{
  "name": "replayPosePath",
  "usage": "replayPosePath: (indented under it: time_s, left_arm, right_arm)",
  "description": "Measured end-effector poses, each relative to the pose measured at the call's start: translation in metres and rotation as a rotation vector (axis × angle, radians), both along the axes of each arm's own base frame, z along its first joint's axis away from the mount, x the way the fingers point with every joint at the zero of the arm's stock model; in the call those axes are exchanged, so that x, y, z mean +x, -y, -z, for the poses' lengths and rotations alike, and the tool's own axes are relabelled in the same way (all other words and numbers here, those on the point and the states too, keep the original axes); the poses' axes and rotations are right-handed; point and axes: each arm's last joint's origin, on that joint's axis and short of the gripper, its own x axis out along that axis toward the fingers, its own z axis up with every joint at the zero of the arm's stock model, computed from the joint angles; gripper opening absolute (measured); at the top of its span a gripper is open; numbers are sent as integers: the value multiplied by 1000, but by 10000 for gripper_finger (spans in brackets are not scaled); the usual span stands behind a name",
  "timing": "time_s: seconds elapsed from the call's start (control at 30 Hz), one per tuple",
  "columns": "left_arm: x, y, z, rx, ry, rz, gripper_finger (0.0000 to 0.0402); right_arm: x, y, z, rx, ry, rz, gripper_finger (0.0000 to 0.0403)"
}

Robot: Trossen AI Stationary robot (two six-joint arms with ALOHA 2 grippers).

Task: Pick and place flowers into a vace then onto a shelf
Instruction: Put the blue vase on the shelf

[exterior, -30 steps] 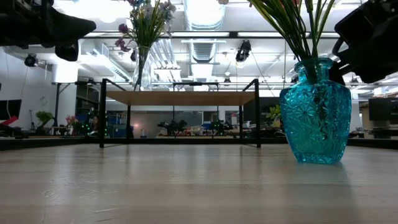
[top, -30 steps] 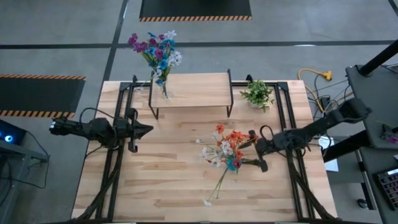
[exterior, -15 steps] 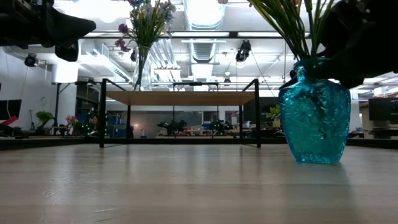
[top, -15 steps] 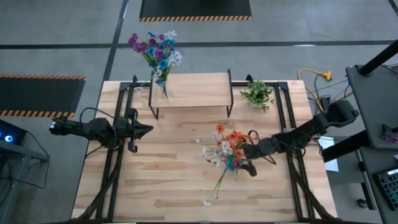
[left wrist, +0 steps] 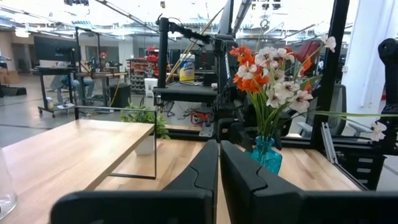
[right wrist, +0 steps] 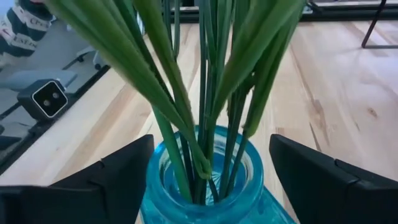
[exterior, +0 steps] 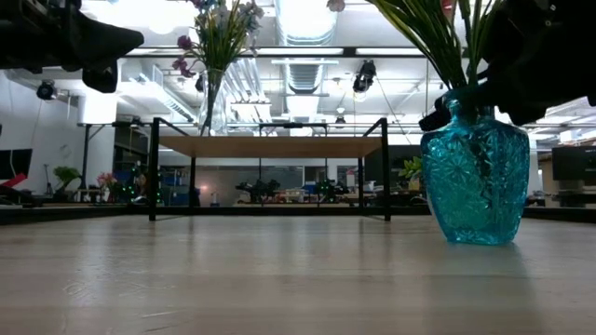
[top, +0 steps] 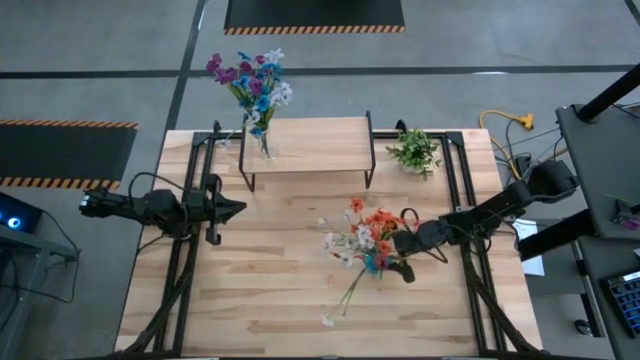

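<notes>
A blue cut-glass vase (exterior: 475, 186) stands on its base on the table, right of centre. It holds flowers (top: 365, 235) with orange-red and white blooms on long green stems (right wrist: 205, 93). My right gripper (top: 394, 255) is open, with one finger on each side of the vase's neck (right wrist: 205, 186). The wood-topped shelf (top: 310, 143) stands at the far edge, and a clear vase with purple, blue and white flowers (top: 255, 85) stands on its left end. My left gripper (top: 240, 208) is shut and waits over the table's left part. My right gripper comes level from the table's right, with the vase's neck (right wrist: 161, 186) between its spread fingers (right wrist: 118, 174). One finger lies close against the glass. I cannot tell whether it touches. The vase stands upright on the table.
A small bushy green plant (top: 414, 150) stands right of the shelf near the far edge. Black frame rails (top: 195, 250) run along both sides of the table. One long stem with a white bloom (top: 326, 320) leans out of the vase toward the near edge.
My right gripper has moved toward the table's left, up to the blue vase, and its fingers now stand on either side of the neck. The bouquet has swung a little, and the low white bloom has shifted toward the left.
</notes>
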Motion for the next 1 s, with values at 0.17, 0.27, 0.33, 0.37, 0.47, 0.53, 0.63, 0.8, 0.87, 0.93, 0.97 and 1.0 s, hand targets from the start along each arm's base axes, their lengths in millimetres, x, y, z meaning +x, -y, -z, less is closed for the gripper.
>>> replayPosePath:
  time_s: [0.17,0.27,0.33,0.37,0.47,0.53,0.63,0.8,0.87,0.93,0.97,1.0]
  left_arm:
    - [0,0,0,-3,-1,0,0]
    - [0,0,0,-3,-1,0,0]
    - [0,0,0,-3,-2,0,0]
    - [0,0,0,-3,-2,0,0]
    - [0,0,0,-3,-2,0,0]
    - [0,0,0,-3,-2,0,0]
    - [0,0,0,-4,-2,0,0]
    - [0,0,0,-10,-1,1,0]
    - [0,0,0,-10,-1,1,0]
    - [0,0,0,-10,-1,1,0]
    - [0,0,0,-15,0,1,0]
    - [0,0,0,-23,0,2,0]
  right_arm:
    - [0,0,0,9,-6,3,267]
    - [-1,0,2,3,-26,4,234]
    - [-1,0,2,0,-25,6,214]
    - [-1,1,1,0,-24,7,205]
    - [-1,1,1,-1,-25,7,191]
    - [-1,1,1,0,-25,7,191]
    - [-1,1,0,11,-26,12,191]
    - [7,0,-12,-7,13,55,191]
    - [14,1,-23,-36,47,55,192]
    - [21,3,-33,-64,52,65,192]
    - [26,4,-39,-75,52,73,192]
    - [31,6,-46,-83,55,86,192]
